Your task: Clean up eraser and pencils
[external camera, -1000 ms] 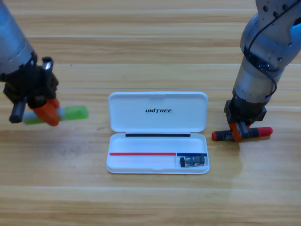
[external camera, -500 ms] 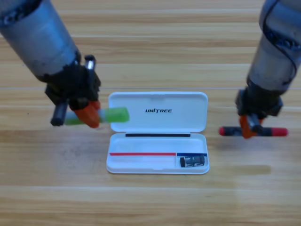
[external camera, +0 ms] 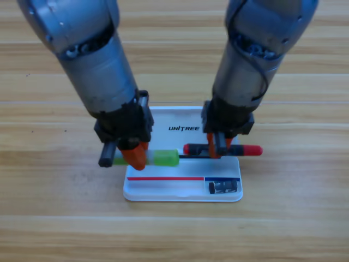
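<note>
This looks like a robotics lab or test bench rather than a home or office. Two grey industrial-looking arms reach down from the top edge over a plain wooden table [external camera: 54, 218] of long pale planks, seen from a fixed camera overhead. The only things laid out are a small staged set: a white case [external camera: 182, 191] printed UNITREE, the robot maker's name, lying open, an eraser [external camera: 224, 187] in its corner compartment, and two pencils [external camera: 163, 158] held above it. The table carries only this tidy arrangement, as set up for a manipulation trial. No walls, floor or furniture beyond the table show.
</note>
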